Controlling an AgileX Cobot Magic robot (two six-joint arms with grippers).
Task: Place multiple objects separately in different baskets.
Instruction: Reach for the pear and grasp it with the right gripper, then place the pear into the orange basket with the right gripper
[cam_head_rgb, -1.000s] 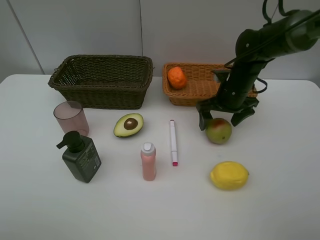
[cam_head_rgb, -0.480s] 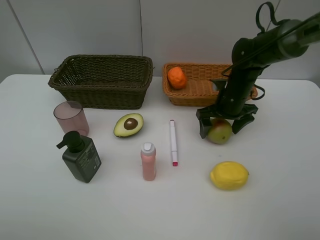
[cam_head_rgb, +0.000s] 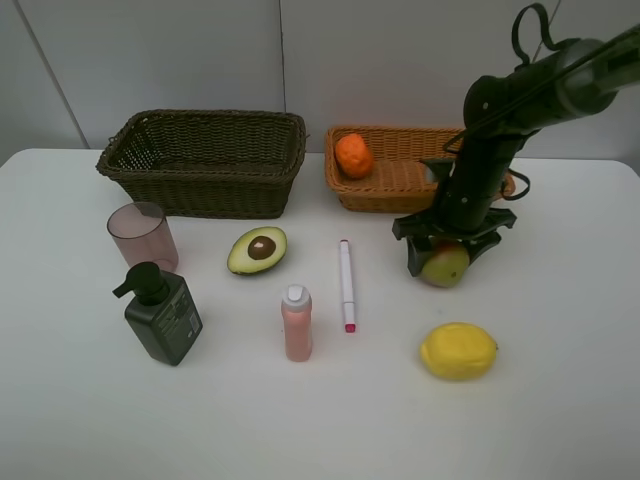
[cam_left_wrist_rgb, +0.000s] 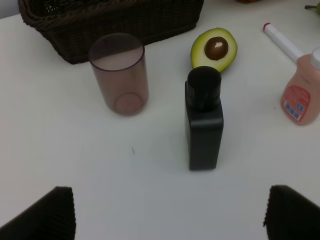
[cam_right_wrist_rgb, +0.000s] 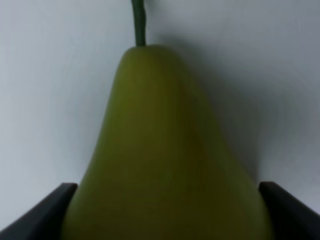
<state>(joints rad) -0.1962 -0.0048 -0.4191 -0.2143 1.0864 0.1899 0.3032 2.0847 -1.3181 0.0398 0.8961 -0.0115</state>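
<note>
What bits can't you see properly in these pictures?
Pear: right wrist view, blurred, base cut off by the picture edge.
Right pincer: high view, too small to tell whether it squeezes the pear.
Dark basket floor: high view, hidden by its front wall.
Pink bottle label: left wrist view, blurred.

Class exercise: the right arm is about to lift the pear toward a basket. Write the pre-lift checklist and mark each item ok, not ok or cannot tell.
1. Pear sits between the fingers of the right gripper: ok.
2. Grip is firm: cannot tell; the fingers meet the pear's sides, but pressure does not show.
3. Orange-tan basket has room beside the orange: ok.
4. No loose object lies between pear and that basket: ok.
5. Lemon stands apart from the right gripper: ok.
6. Left gripper is open and near the pump bottle, away from the pear: ok.
</note>
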